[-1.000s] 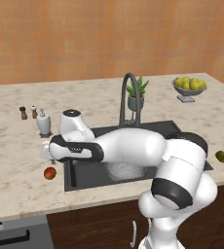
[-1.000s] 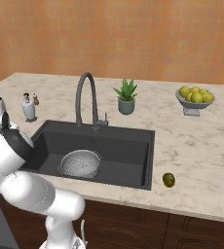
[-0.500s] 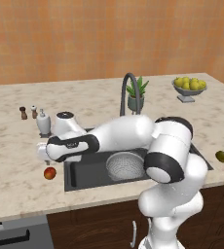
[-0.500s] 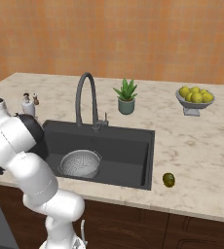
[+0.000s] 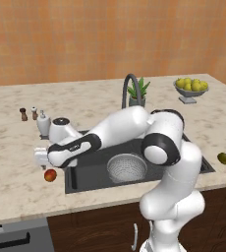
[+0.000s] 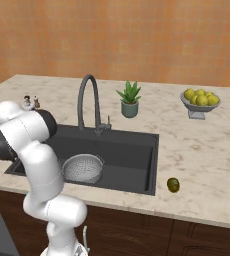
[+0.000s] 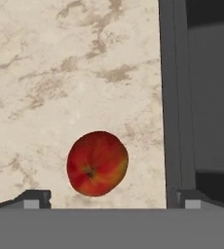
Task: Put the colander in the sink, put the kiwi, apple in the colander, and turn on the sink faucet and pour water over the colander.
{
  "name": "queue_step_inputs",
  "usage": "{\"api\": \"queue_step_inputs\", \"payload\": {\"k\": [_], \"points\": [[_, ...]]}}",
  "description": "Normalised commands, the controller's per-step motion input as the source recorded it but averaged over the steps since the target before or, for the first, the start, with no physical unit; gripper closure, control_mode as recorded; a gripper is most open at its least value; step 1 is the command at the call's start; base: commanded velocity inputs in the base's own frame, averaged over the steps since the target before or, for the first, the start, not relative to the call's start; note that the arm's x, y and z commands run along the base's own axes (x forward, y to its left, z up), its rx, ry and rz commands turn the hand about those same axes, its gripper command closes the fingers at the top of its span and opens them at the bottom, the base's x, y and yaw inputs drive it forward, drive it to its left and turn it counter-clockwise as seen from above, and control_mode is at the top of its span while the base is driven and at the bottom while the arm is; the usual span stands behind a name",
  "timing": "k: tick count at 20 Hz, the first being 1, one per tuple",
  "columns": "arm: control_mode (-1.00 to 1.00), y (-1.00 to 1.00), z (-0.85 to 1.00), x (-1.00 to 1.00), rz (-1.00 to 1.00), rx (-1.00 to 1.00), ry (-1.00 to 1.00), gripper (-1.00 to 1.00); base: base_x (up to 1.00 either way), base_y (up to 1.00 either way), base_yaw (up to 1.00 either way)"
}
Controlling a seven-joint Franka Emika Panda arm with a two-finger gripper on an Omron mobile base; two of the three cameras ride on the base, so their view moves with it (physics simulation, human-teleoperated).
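The red apple (image 7: 97, 163) lies on the counter just left of the sink (image 5: 90, 172), also seen as the apple (image 5: 50, 175) in the left base view. My gripper (image 7: 113, 199) hovers right above it, open, its fingertips (image 7: 34, 197) spread wider than the fruit. In the left base view the gripper (image 5: 40, 160) hangs just above and behind the apple. The grey colander (image 5: 127, 168) sits empty in the basin, the same colander (image 6: 82, 167) in the right base view. On the counter right of the sink rests the kiwi (image 6: 173, 185). The faucet (image 6: 87, 102) gives no water.
Behind the hand stand a soap dispenser (image 5: 43, 123) and two small shakers (image 5: 23, 114). A potted plant (image 6: 129, 100) and a dish of lemons (image 6: 199, 99) are at the back right. The sink's raised rim (image 7: 175, 97) runs close beside the apple.
The arm has stretched slightly lower, bringing the hand down over the apple. Colander, kiwi and apple have not moved.
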Motion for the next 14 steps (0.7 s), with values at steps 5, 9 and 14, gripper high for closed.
{"api": "queue_step_inputs", "payload": {"k": [5, 9, 14], "points": [[-1.00, 0.20, -0.26, 0.13, 0.00, 0.00, 0.00, -1.00, 0.00, 0.00, 0.00], [-1.00, 0.09, -0.16, 0.00, 0.00, 0.00, 0.00, -1.00, 0.00, 0.00, 0.00], [-1.00, 0.00, -0.23, 0.00, 0.00, 0.00, 0.00, -1.00, 0.00, 0.00, 0.00]]}}
